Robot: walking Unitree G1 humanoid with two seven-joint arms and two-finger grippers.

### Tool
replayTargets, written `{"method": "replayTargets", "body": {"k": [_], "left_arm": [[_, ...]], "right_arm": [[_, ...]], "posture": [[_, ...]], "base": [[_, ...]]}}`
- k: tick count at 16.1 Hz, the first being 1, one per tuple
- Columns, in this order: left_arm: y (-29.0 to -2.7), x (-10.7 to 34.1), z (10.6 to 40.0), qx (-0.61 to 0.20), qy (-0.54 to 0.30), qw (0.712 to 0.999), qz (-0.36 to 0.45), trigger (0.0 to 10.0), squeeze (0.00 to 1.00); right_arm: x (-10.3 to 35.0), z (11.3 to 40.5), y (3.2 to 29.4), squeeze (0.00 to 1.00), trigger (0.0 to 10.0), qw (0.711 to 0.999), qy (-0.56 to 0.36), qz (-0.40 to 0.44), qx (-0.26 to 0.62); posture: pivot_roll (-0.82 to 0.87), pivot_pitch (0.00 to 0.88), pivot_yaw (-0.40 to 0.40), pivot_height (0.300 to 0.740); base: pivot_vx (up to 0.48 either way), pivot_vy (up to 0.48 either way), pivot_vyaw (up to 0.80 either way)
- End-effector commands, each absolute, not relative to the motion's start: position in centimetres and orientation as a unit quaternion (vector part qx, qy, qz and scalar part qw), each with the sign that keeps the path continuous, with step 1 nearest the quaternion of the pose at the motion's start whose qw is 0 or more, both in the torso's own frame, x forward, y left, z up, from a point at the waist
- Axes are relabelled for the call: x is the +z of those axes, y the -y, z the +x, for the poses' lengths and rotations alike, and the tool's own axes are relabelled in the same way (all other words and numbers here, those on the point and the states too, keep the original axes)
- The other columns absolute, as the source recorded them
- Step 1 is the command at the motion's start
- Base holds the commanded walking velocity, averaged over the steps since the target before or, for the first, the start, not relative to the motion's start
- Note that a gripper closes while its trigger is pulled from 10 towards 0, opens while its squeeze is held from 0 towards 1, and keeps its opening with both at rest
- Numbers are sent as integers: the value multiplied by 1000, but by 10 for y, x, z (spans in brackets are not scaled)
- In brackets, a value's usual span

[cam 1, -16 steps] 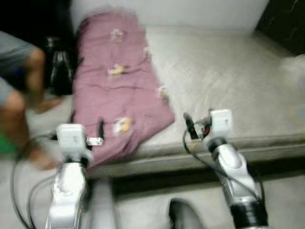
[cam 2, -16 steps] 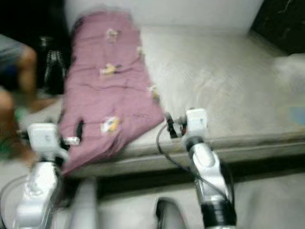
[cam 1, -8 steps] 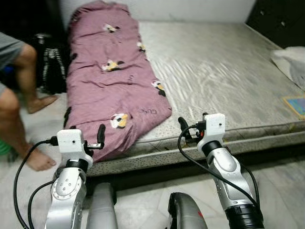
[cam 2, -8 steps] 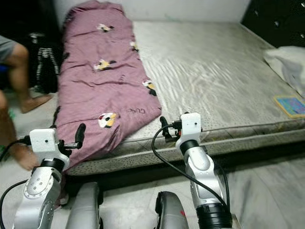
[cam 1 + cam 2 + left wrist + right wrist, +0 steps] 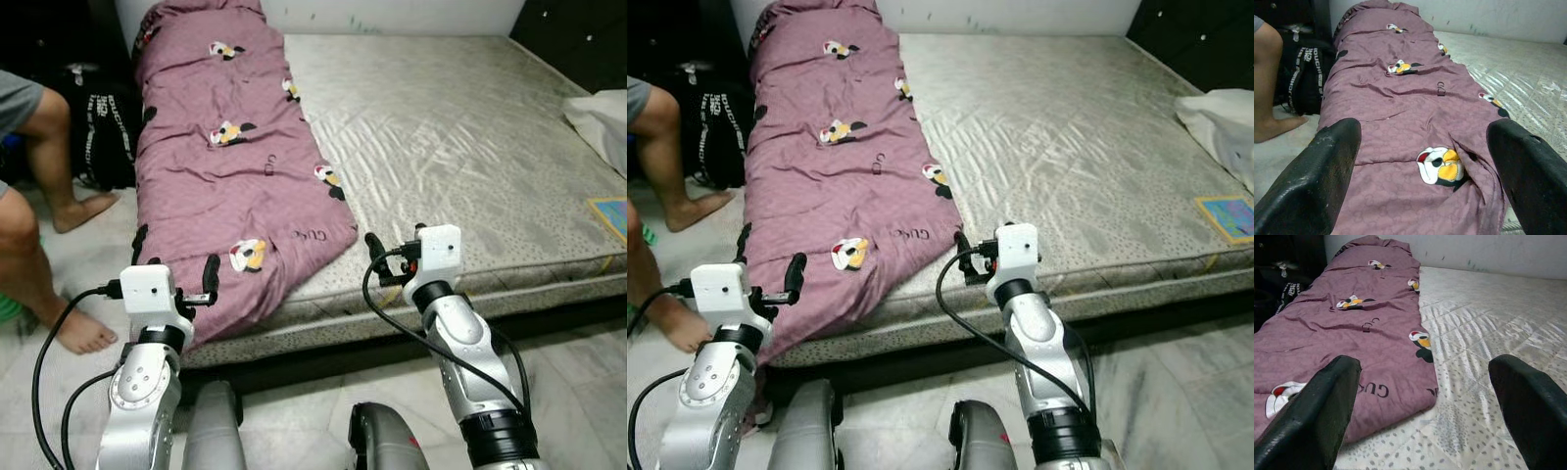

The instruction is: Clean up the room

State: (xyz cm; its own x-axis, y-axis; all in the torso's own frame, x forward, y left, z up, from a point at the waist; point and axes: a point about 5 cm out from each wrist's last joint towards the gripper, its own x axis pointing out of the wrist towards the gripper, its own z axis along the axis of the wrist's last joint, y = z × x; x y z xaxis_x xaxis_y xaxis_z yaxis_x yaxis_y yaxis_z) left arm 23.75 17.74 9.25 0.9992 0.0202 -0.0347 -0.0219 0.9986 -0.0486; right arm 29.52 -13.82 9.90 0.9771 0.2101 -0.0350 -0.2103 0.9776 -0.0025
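Clearly, both pincers are held released and empty at the bed's near edge: the left pincer [image 5: 176,274] is raised before the hanging end of the purple quilt [image 5: 230,166], the right pincer [image 5: 387,257] beside its corner on the mattress [image 5: 460,147]. An approach is judged in hand; next, the quilt's near edge should be gripped by 2 pincers.

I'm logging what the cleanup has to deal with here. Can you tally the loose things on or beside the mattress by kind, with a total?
Purple quilt, along the mattress's left side: 1
White bundle at the right edge: 1
Blue picture card, near right corner: 1
Black bag on the floor, left: 1
Total: 4
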Motion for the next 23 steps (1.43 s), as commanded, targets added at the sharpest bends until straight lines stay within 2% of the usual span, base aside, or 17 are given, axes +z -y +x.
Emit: {"method": "replayTargets", "body": {"k": [1,7,14,16,20,23], "left_arm": [[-175,96,240,0,-13,1000,-26,10000,0],[-175,96,239,-1,-15,1000,-24,10000,0],[-182,94,241,35,-26,999,-19,10000,0],[-186,94,243,51,-26,998,-23,10000,0],[-199,88,244,107,-48,993,-26,10000,0],[-200,88,246,109,-53,992,-41,10000,0]], "right_arm": [[100,296,142,0,10000,995,-15,-7,102],[99,296,143,0,10000,995,-16,-9,99],[95,295,145,0,10000,995,-25,-16,100],[95,295,146,0,10000,994,-25,-17,101],[95,295,146,0,10000,994,-23,-15,101],[95,294,147,0,10000,994,-24,-13,102]], "posture": [[-25,32,-67,621],[-27,37,-66,621],[-20,33,-74,621],[-20,34,-76,606],[-20,31,-76,546],[-19,29,-77,541]], "base": [[330,0,0],[336,0,0],[0,0,0],[0,0,0],[0,0,0],[0,0,0]]}}
